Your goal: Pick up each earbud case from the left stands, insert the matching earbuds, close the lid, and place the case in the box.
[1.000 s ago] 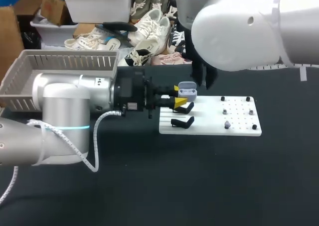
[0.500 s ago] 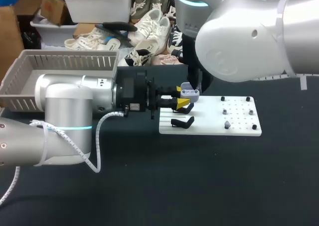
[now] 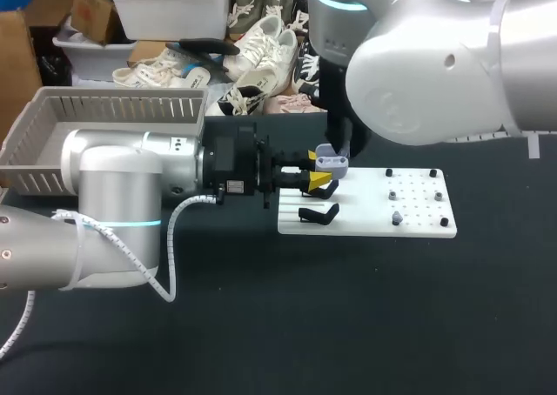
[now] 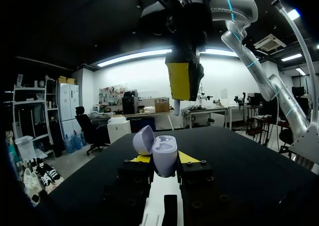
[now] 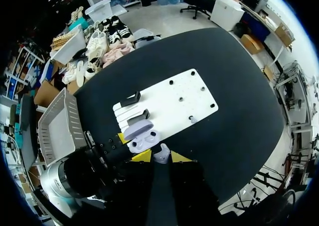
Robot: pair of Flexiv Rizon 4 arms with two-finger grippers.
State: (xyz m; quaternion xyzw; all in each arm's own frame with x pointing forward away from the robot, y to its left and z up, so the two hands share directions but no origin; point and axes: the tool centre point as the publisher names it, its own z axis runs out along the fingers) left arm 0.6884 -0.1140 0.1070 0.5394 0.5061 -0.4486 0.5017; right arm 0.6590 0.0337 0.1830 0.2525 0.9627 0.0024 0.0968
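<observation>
Left gripper (image 4: 159, 159): set narrow, both yellow tips pressing the case's lower half from two sides. The arm lies level over the table and ends at the board's left end.
Case (image 4: 163, 154): lavender, lid open and tilted back, held upright clear of the board, above the stand.
Right gripper (image 5: 160, 156): almost closed, pinching a small pale earbud (image 5: 161, 154) between its tips. It points straight down, just above the open case and apart from it.
Board (image 3: 418, 225): white, flat on the black table, with small pegs on its right half.
Stand (image 3: 318, 212): black, on the board's left end, just beside the left gripper.
Box (image 3: 52, 143): grey, slatted, behind the left arm.
</observation>
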